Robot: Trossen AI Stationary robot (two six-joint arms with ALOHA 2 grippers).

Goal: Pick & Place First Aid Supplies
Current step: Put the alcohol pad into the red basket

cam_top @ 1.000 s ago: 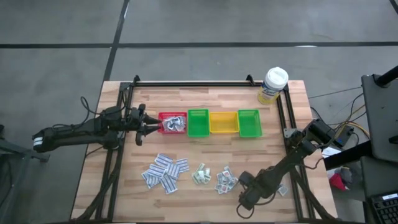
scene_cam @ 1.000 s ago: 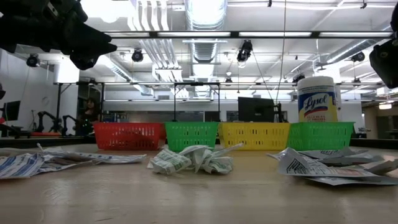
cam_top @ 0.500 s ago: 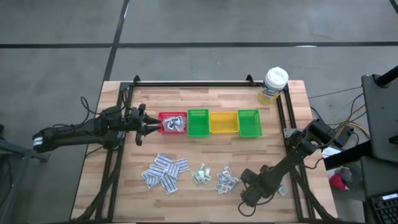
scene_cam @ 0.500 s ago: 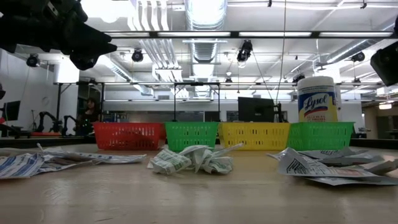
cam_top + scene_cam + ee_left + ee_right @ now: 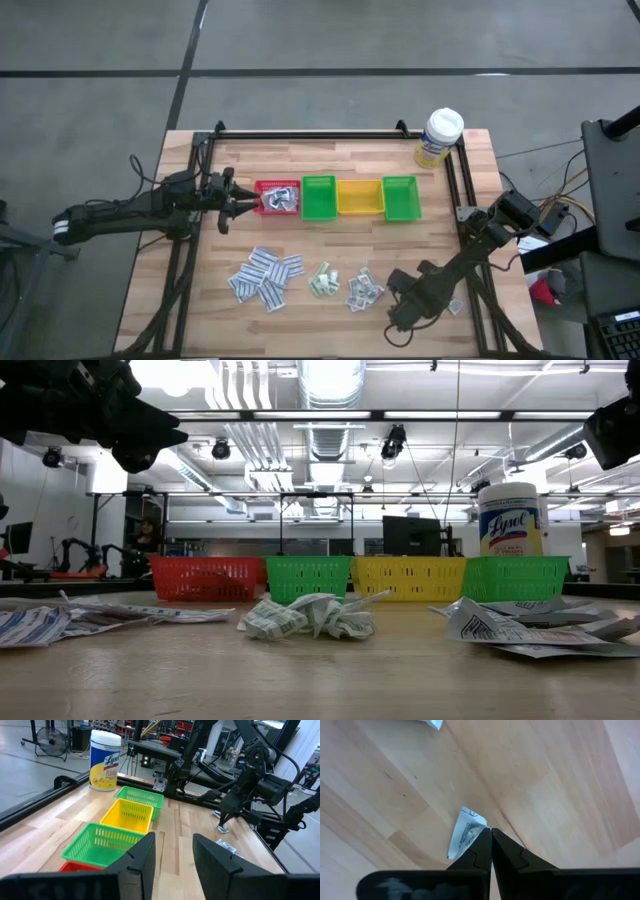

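Looking straight down, the high view shows the left end effector (image 5: 232, 208) hovering just beside the red bin (image 5: 278, 198), which already holds a few white packets (image 5: 281, 201). The three bins next to it, green (image 5: 318, 198), yellow (image 5: 359, 196) and green (image 5: 400, 197), look unfilled. Most of the packets lie loose on the table (image 5: 330, 160) in front of the bins: a large pile (image 5: 265, 275) to the left and two smaller clumps (image 5: 322, 281) and (image 5: 364, 289) toward the right. The right end effector (image 5: 398, 318) is low at the table's near right, by one stray packet (image 5: 456, 306). A white-capped wipes tub (image 5: 438, 137) stands at the far right corner.

From table height, the low view shows the four bins (image 5: 207, 577) in a row with crumpled packets (image 5: 310, 615) in front; both arms are only dark shapes at the upper corners.

The left wrist view shows that arm's fingers (image 5: 141, 861) parted with nothing between them, released, aimed along the bin row (image 5: 127, 815).

The right wrist view shows its fingers (image 5: 479, 851) clenched tip to tip above a single packet (image 5: 465, 832); whether the packet's edge is actually pinched cannot be told.

By this evidence the sorting has barely begun: a handful is binned, the bulk is left to move.
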